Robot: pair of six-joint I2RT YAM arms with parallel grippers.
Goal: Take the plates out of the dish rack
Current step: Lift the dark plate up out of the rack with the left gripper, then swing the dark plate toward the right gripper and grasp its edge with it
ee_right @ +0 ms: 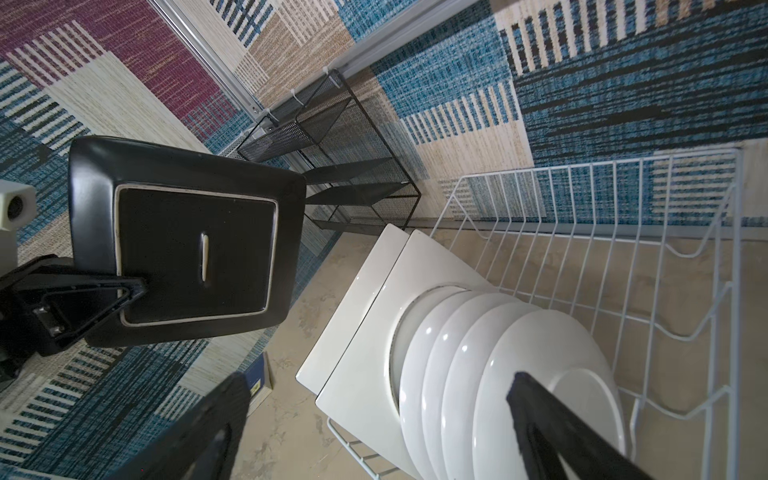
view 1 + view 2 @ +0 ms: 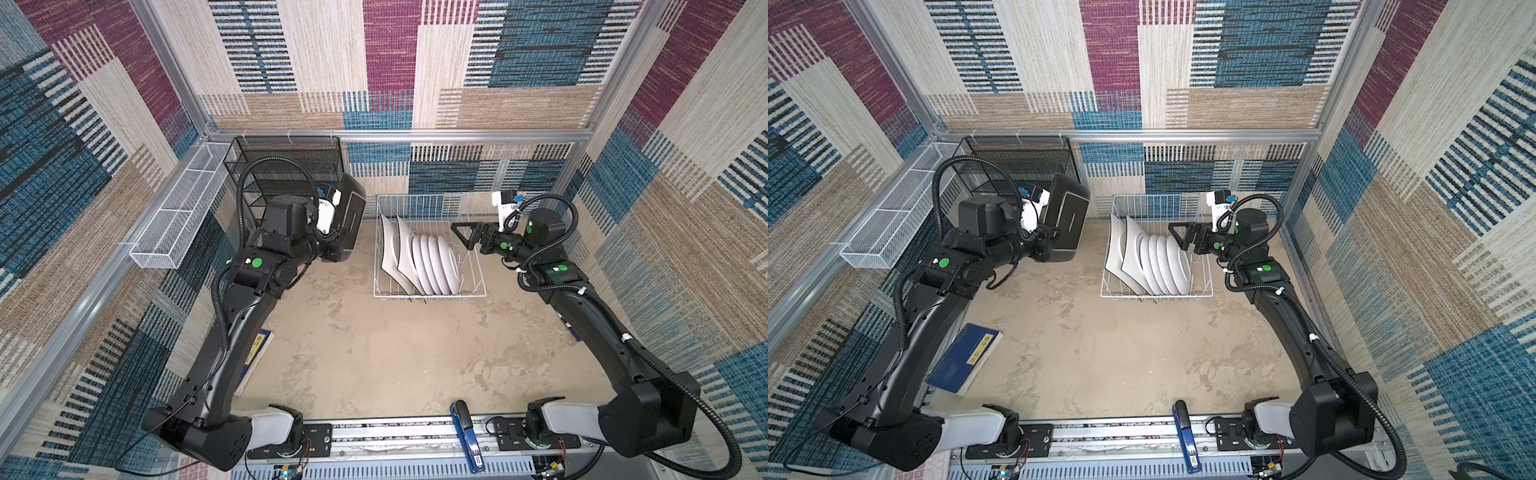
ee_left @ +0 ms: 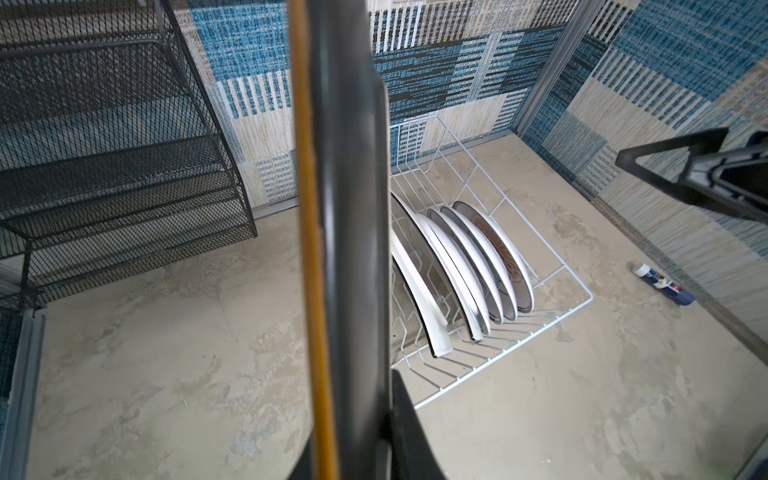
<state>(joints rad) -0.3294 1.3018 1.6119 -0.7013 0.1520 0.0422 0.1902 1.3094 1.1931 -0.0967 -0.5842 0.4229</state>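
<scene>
Closest to your left wrist camera: the edge of a square plate [image 3: 353,208], seen end-on and filling the middle of that view. Your left gripper [image 1: 133,291] is pinching this plate by its rim, jaws nearly together. The plate stands on edge with its black back [image 1: 195,249] turned toward the dish rack.

Position, from both top views: the held plate [image 2: 349,216] is outside the rack, to its left, and in front of the black mesh shelf [image 2: 286,166]. It is apart from the dish rack [image 2: 430,296].

Rack contents: two square white plates [image 2: 388,245] lean at the left end. A row of round white plates [image 2: 436,262] stands on edge to their right, packed close between the tines.

Your right gripper [image 2: 463,237] is spread wide and holds nothing. It hovers over the right end of the rack, just beside the upper rim of the last round plate [image 1: 561,374]. In the right wrist view one finger [image 1: 540,415] crosses in front of that plate; whether it touches cannot be told.

Also noted: white mesh basket [image 2: 174,224] on the left wall, and a blue book [image 2: 963,357] lying flat under the left arm.
</scene>
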